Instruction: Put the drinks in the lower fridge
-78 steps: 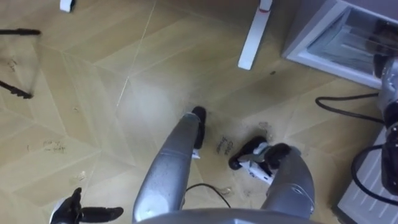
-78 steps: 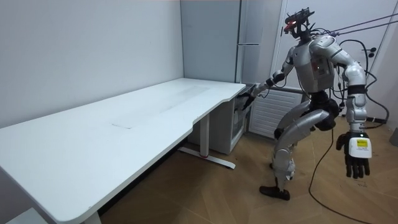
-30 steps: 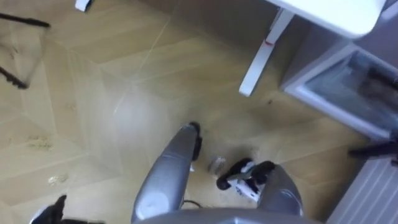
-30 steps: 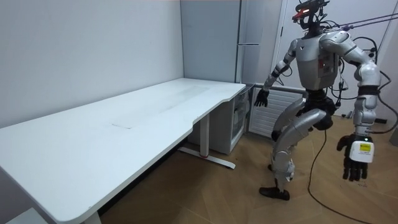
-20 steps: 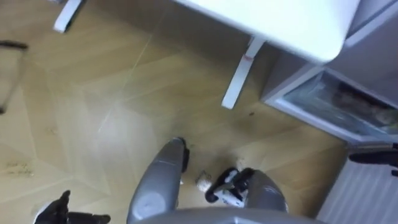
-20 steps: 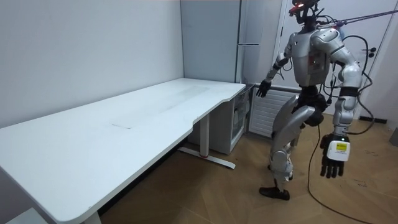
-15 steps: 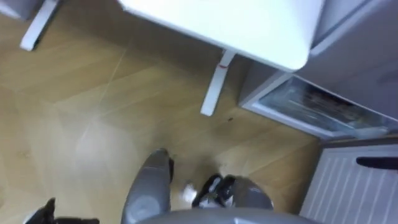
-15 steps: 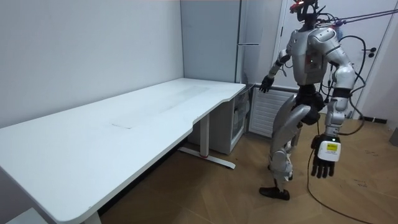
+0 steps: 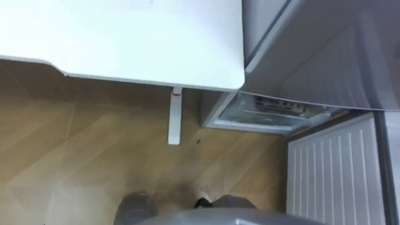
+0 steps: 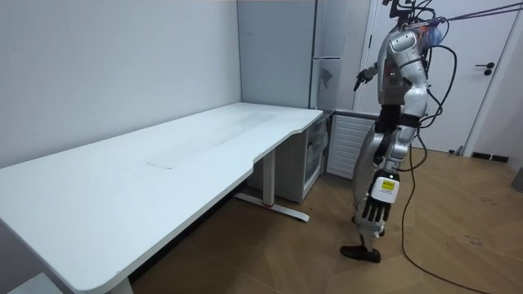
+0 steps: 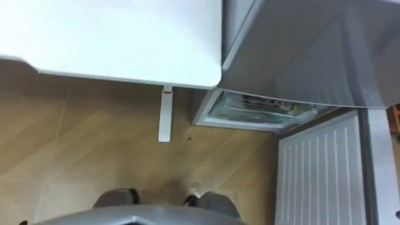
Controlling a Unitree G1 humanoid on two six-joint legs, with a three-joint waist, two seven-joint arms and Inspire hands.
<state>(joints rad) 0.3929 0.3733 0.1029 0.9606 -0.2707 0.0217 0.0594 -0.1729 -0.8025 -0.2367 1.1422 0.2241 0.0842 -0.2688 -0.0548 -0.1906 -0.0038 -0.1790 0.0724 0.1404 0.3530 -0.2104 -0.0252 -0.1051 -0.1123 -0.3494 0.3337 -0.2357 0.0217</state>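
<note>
Since the earlier frames the body has been drawn upright and turned towards the tall fridge (image 10: 327, 49); the left robot hand (image 10: 378, 202) has been swung in beside the leg, where it is hung low with fingers straight and nothing held; the right robot hand (image 10: 361, 78) is raised before the chest near the tall fridge, and its fingers cannot be made out. The low fridge (image 9: 269, 115) is seen under the end of the tabletop (image 9: 125, 37), between the table leg (image 9: 174, 119) and a white ribbed panel (image 9: 331, 169). Behind its glass front a row of small things (image 9: 278, 105) is laid from left to right; whether these are drinks, and which way each points, cannot be told.
</note>
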